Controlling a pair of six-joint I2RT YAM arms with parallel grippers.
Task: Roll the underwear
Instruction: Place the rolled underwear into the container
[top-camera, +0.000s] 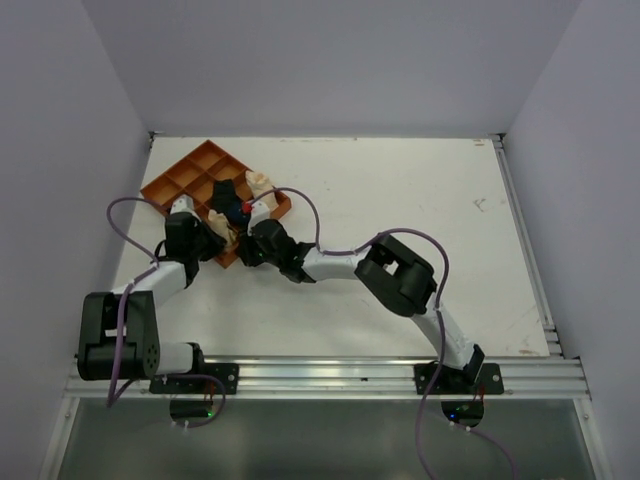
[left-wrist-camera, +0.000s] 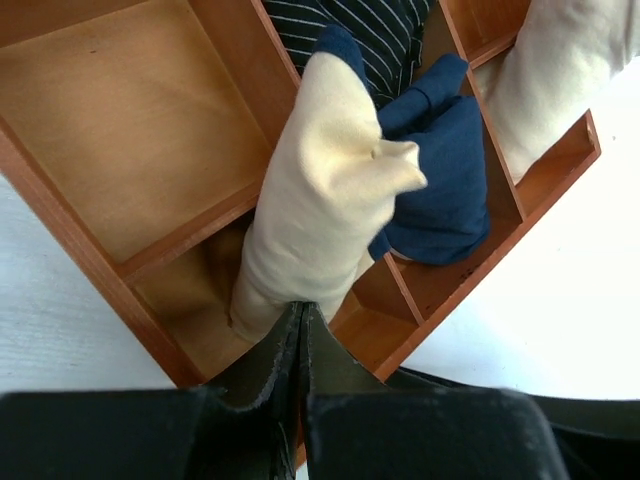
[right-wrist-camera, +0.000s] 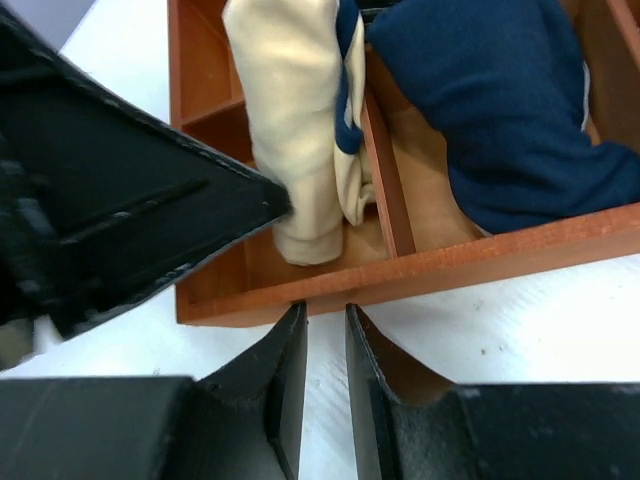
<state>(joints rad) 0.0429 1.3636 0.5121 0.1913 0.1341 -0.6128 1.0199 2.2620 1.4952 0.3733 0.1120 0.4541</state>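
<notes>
The top view shows the layout. A brown tray (top-camera: 178, 182) of square compartments sits at 10 o'clock on the white table (top-camera: 420, 200). Both arms reach to its 5 o'clock edge and hide most of what lies there.

The left wrist view shows the contents. The underwear (left-wrist-camera: 320, 190) is a beige roll whose lower end is in a corner compartment, and its body leans up across a divider. A blue cloth (left-wrist-camera: 440, 190) lies at its 3 o'clock. A dark striped cloth (left-wrist-camera: 365, 25) is at 12 o'clock, and a paler cream roll (left-wrist-camera: 560, 70) is at 2 o'clock in its own compartment. The left gripper (left-wrist-camera: 302, 318) has its fingers pressed together, with the tips against the roll's near end. I cannot tell whether a fold of cloth is caught between them.

The right wrist view adds two things. A dark band runs down the 3 o'clock side of the underwear. The left gripper's black body comes in from 9 o'clock with its tip touching the roll's side. The right gripper (right-wrist-camera: 325, 318) hangs over bare table just outside the tray's near wall. Its fingers stand a narrow slot apart with nothing between them.

The table is matte white with a few faint marks. Plain pale grey walls (top-camera: 330, 60) close it in on three sides. A metal rail (top-camera: 330, 375) at 6 o'clock carries both arm bases, and purple cables (top-camera: 125, 215) loop off the arms.
</notes>
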